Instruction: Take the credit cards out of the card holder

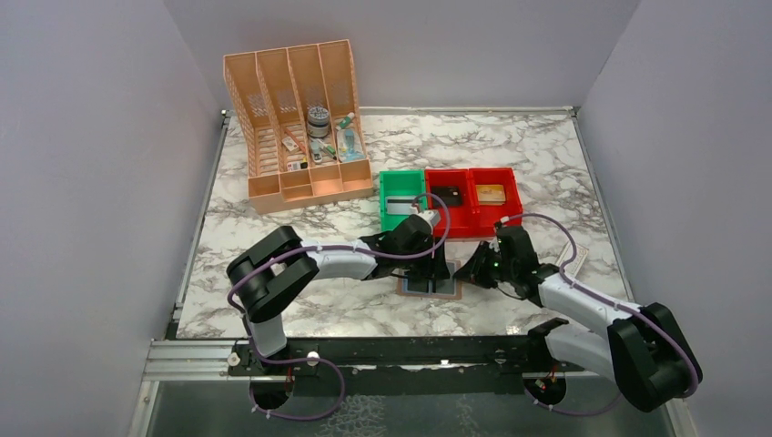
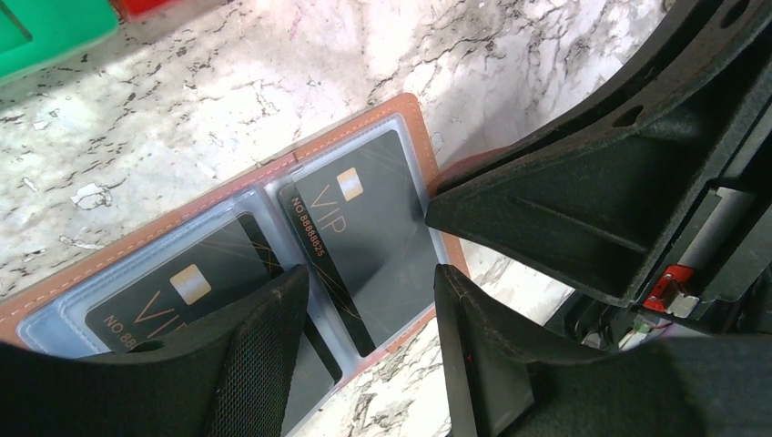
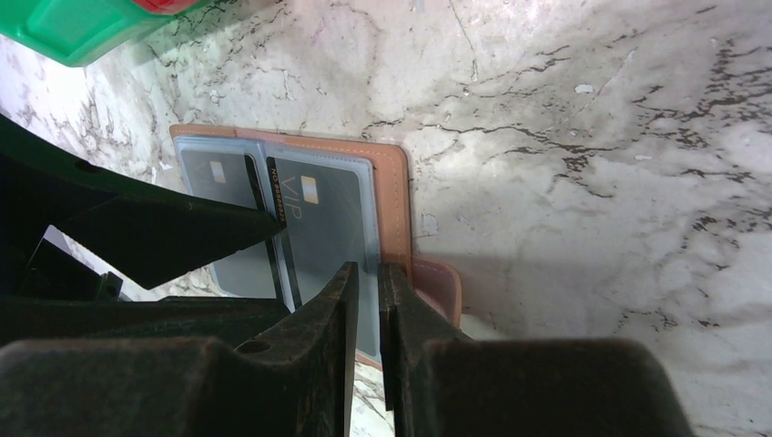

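Observation:
The brown card holder [image 1: 428,288] lies open and flat on the marble between my two arms. Its clear pockets [image 2: 414,118] hold two black credit cards marked VIP, one in the left half [image 2: 173,291] and one in the right half [image 2: 373,218]. A narrow black numbered edge shows along the right card's left side. My left gripper [image 2: 371,278] is open, its fingers straddling the near end of the right card. My right gripper [image 3: 367,269] hovers at the holder's right edge [image 3: 393,182] beside the snap tab [image 3: 441,287]. Its jaws stand a narrow slit apart with nothing between them.
A green bin [image 1: 401,198] and two red bins [image 1: 473,196] stand just behind the holder. An orange file organizer [image 1: 296,118] with small items is at the back left. Both grippers crowd close together over the holder.

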